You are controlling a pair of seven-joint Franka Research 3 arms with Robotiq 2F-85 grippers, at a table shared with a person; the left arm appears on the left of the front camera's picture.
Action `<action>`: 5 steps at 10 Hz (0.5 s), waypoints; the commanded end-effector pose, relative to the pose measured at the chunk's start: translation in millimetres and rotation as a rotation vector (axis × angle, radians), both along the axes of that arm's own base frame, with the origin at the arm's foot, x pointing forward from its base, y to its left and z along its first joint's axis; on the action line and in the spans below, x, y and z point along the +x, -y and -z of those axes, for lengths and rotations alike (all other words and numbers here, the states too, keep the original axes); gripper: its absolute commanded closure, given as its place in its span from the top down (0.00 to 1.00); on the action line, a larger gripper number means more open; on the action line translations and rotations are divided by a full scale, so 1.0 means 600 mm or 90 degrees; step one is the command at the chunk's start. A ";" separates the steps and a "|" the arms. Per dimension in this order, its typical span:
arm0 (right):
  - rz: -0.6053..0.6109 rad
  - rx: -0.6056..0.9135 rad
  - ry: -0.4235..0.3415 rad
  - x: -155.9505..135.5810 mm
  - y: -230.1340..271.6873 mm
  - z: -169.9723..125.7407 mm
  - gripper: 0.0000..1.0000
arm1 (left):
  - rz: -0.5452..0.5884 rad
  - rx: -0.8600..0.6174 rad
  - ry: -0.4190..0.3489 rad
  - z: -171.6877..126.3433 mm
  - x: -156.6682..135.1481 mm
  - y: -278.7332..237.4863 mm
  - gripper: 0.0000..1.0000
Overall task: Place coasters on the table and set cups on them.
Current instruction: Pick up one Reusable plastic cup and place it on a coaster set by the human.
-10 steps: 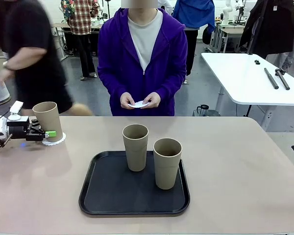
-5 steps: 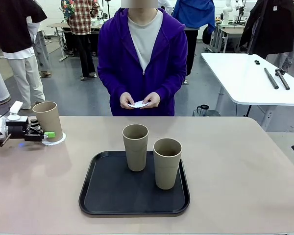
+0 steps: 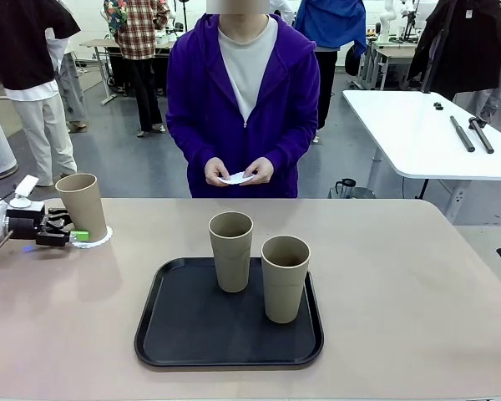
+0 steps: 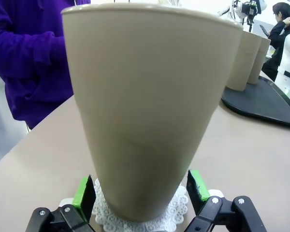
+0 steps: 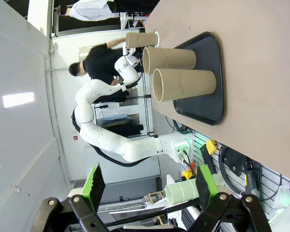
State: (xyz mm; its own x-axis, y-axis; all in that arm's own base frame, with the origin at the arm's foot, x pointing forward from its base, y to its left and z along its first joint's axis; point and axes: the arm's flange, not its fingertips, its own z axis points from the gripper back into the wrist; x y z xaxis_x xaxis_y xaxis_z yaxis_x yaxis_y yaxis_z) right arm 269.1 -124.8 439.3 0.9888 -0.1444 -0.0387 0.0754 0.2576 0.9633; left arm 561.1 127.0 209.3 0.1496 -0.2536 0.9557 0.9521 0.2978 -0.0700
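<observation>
One tan cup [image 3: 82,205] stands upright on a white scalloped coaster [image 3: 94,241] at the far left of the beige table [image 3: 401,284]. My left gripper [image 3: 73,230] is open just left of that cup's base. In the left wrist view the cup [image 4: 150,106] rises between the green pads [image 4: 83,191] with a gap on each side, on its coaster [image 4: 176,210]. Two more cups [image 3: 231,251] [image 3: 285,278] stand in the black tray [image 3: 184,334]. A person in purple holds a white coaster [image 3: 236,177] in both hands. My right gripper [image 5: 150,186] is open and holds nothing, well away from the tray [image 5: 213,67].
A white table [image 3: 417,134] with black rods stands behind on the right. People walk in the background. Bare tabletop lies to the right of the tray and in front of it.
My left gripper has drawn back a little to the left, away from the cup on the coaster. A passer-by in the background has moved off to the left.
</observation>
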 end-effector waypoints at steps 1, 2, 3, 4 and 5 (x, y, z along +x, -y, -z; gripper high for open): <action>0.001 0.004 0.000 0.000 -0.001 -0.002 1.00 | -0.016 0.051 -0.032 -0.033 -0.018 -0.020 1.00; 0.001 0.004 0.000 0.000 -0.001 -0.002 1.00 | -0.040 0.087 -0.050 -0.055 -0.036 -0.040 1.00; 0.001 0.004 0.000 0.000 -0.001 -0.002 1.00 | -0.063 0.128 -0.074 -0.090 -0.053 -0.057 1.00; 0.001 0.004 0.000 0.000 -0.001 -0.002 1.00 | -0.074 0.160 -0.098 -0.147 -0.077 -0.059 1.00; 0.001 0.004 0.000 0.000 -0.001 -0.002 1.00 | -0.096 0.222 -0.157 -0.202 -0.104 -0.039 1.00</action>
